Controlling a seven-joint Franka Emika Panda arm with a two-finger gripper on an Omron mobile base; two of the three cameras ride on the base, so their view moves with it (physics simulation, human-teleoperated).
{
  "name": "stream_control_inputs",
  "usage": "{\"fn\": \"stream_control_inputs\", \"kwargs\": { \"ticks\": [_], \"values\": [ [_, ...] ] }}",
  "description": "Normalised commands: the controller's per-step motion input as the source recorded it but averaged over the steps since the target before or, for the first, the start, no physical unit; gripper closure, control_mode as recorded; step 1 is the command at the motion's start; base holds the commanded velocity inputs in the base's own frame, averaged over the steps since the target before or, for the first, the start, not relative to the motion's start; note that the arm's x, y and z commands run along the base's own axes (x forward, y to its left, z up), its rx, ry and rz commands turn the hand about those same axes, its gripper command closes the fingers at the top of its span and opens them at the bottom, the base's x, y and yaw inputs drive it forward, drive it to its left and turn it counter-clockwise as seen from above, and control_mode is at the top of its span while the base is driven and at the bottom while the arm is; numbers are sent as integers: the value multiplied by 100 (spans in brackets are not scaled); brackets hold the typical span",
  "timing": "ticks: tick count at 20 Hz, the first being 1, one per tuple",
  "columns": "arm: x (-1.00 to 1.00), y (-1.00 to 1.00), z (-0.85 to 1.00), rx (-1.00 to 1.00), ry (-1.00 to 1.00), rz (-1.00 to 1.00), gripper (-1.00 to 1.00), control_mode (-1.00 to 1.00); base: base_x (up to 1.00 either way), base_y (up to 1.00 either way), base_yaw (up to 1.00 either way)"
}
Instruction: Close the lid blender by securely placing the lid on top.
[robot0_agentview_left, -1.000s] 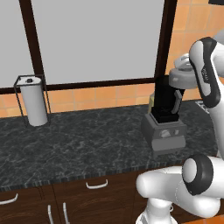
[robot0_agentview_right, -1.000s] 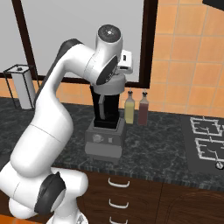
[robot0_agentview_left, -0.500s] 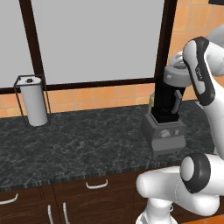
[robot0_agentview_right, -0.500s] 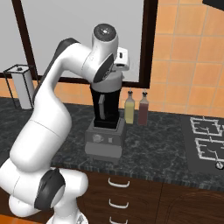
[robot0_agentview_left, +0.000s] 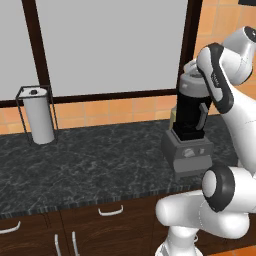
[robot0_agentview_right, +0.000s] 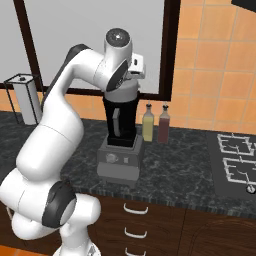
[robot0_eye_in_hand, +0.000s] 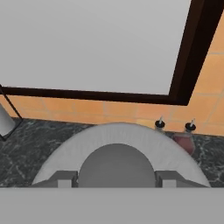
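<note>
The gripper (robot0_eye_in_hand: 116, 178) was closed on the lid (robot0_eye_in_hand: 118, 144) by its raised centre knob, atop the blender (robot0_agentview_right: 120, 131). The lid looked light, stiff and smooth; that knob seemed the best hold.

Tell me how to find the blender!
Look along the dark counter under the big window. The blender stands beside two small bottles, left of the stove. It is the tall black jar on a boxy grey base with a round dial, unlike the white paper roll far off.
</note>
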Motion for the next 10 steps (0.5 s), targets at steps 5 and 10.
{"fn": "stream_control_inputs", "kwargs": {
  "ticks": [5,10],
  "values": [
    [34,0,5,0,-4,0,100,-100,0,0,0],
    [33,0,3,0,-5,0,100,-100,0,0,0]
  ]
}}
